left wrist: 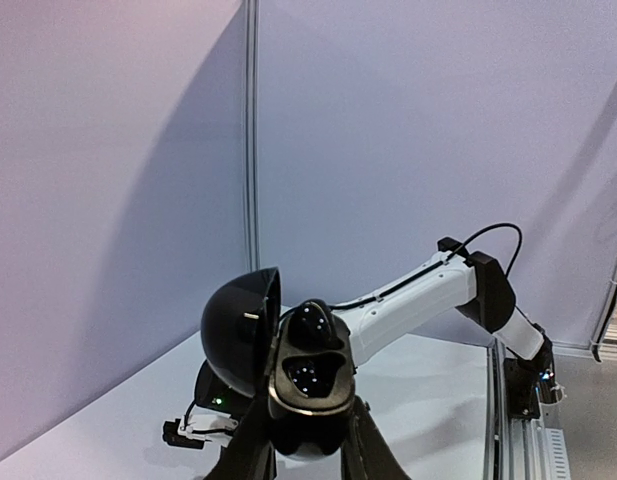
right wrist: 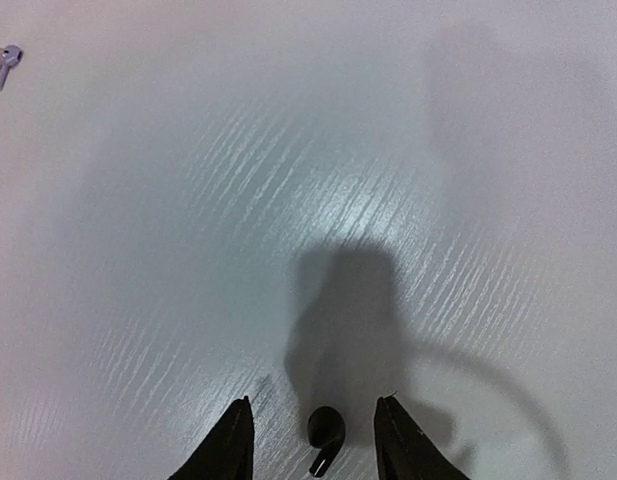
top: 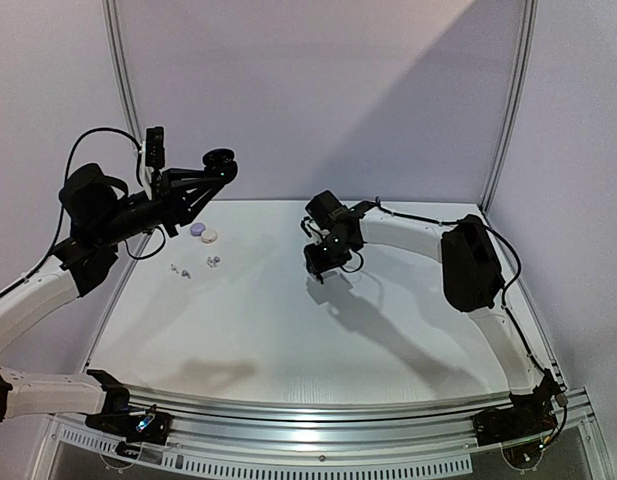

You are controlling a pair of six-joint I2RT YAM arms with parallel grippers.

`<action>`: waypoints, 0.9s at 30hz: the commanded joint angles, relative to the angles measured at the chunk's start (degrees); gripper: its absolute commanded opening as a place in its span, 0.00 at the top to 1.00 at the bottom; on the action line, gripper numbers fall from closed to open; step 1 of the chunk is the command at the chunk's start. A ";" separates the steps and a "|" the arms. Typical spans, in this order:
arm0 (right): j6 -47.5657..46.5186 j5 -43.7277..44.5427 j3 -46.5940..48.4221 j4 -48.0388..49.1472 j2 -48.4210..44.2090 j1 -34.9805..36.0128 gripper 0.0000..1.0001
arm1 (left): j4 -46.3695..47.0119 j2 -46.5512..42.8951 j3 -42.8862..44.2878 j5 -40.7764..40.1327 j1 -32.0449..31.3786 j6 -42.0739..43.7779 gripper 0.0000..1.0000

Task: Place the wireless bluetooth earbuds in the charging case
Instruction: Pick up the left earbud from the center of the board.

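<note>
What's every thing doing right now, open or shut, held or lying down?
black case: open, held up by the left gripper.
left gripper: shut on the black case.
right gripper: open, straddling the black earbud.
black earbud: lying on the table, not gripped.
pale earbud: lying loose on the table.
lavender puck: flat on the table.

I look down on a white desk (top: 288,330) whose fine ribbed grain catches the light in pale streaks. Behind the desk stands a plain lavender-grey back wall (top: 318,90), and a matching side wall (top: 38,90) rises off the desk's left edge. Slim metal uprights stand at the desk's far corners, a left upright (top: 123,80) and a right upright (top: 510,100). A curved aluminium rail (top: 338,418) runs along the desk's near edge, with a slotted strip (top: 288,465) just below it. A soft grey shadow (top: 378,320) lies across the desk's right half.
</note>
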 commanded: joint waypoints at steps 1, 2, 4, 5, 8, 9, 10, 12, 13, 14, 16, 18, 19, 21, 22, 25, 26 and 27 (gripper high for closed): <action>0.87 -0.19 1.04 -0.52 2.74 -0.20 0.59 | -0.49 0.03 -0.82 -0.34 0.63 0.33 1.00; 1.00 -0.22 0.80 -0.52 2.84 -0.20 0.61 | -0.43 0.07 -0.77 -0.28 0.58 0.28 1.00; 0.99 -0.22 0.02 -0.24 2.85 -0.04 0.62 | -0.41 0.12 -0.83 -0.25 0.62 0.28 1.00; 0.91 -0.13 -0.38 0.11 2.86 0.14 0.63 | -0.34 0.16 -0.83 -0.21 0.64 0.24 1.00; -0.02 0.97 -0.64 0.13 3.24 0.62 0.63 | -0.28 0.16 -0.90 -0.07 0.65 0.15 1.00; -0.39 1.53 -0.64 0.02 3.35 0.74 0.65 | -0.30 0.13 -0.92 -0.07 0.63 0.15 1.00; -0.58 2.01 -0.62 -0.09 3.50 0.93 0.66 | -0.29 0.08 -0.92 -0.07 0.64 0.15 1.00; -0.81 2.74 -0.65 -0.37 3.56 1.20 0.70 | -0.36 -0.01 -0.92 -0.07 0.64 0.12 1.00; -1.11 3.14 -0.65 -0.48 3.48 1.41 0.71 | -0.40 -0.08 -0.92 -0.07 0.65 0.15 1.00; -1.41 3.60 -0.74 -0.50 3.47 1.63 0.71 | -0.40 -0.04 -0.92 -0.05 0.59 0.15 1.00; -2.40 4.45 -0.71 -0.71 3.47 1.96 0.71 | -0.40 -0.02 -0.92 -0.07 0.63 0.23 1.00; -2.92 5.29 -0.75 -0.89 3.55 2.21 0.72 | -0.25 -0.01 -0.98 -0.07 0.65 0.22 1.00; -3.10 5.57 -0.70 -0.90 3.62 2.40 0.72 | -0.16 -0.01 -1.00 -0.07 0.62 0.24 1.00; -3.71 5.97 -0.85 -1.01 3.64 2.57 0.75 | -0.05 -0.01 -1.07 0.02 0.64 0.15 1.00; -3.89 6.17 -0.87 -1.09 3.71 2.66 0.76 | -0.05 -0.01 -1.09 0.02 0.65 0.15 1.00; -3.98 6.76 -1.07 -1.46 3.75 2.81 0.80 | -0.14 -0.07 -1.01 0.01 0.65 0.19 1.00; -3.92 6.92 -1.19 -1.55 3.74 2.76 0.81 | -0.14 -0.10 -1.07 -0.03 0.65 0.23 1.00; -3.94 7.04 -1.36 -1.52 3.61 2.78 0.82 | -0.14 -0.06 -1.08 -0.07 0.65 0.22 1.00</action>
